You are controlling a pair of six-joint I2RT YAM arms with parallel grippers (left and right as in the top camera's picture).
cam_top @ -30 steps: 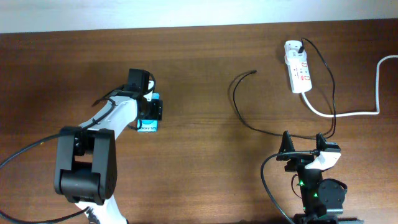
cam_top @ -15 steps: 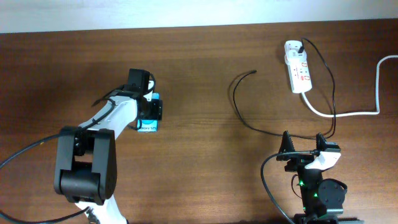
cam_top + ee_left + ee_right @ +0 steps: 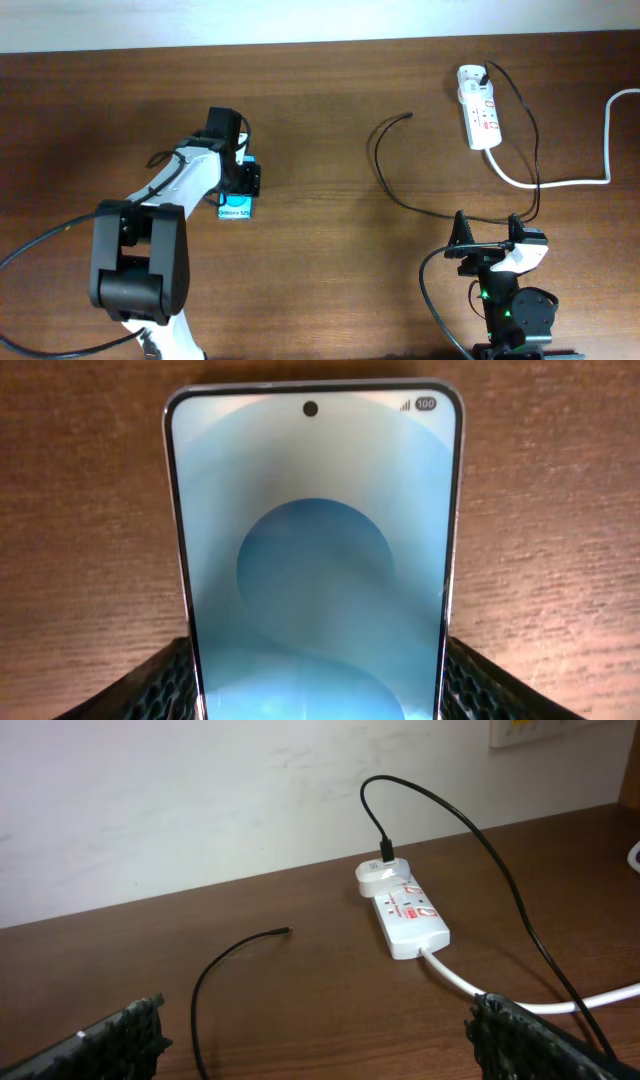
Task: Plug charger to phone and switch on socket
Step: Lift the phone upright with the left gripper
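Brown wooden worktop carries the phone left of centre, gripped by the left gripper, while the charger tip lies toward the far edge, ahead-left of the nearer, wide-open, empty right gripper.

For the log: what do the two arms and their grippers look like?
Both arms are white shells with bulky black joints. A black cable loops off the left arm and another off the right arm, which shows green lights. The left gripper and right gripper are black, with meshed fingers.
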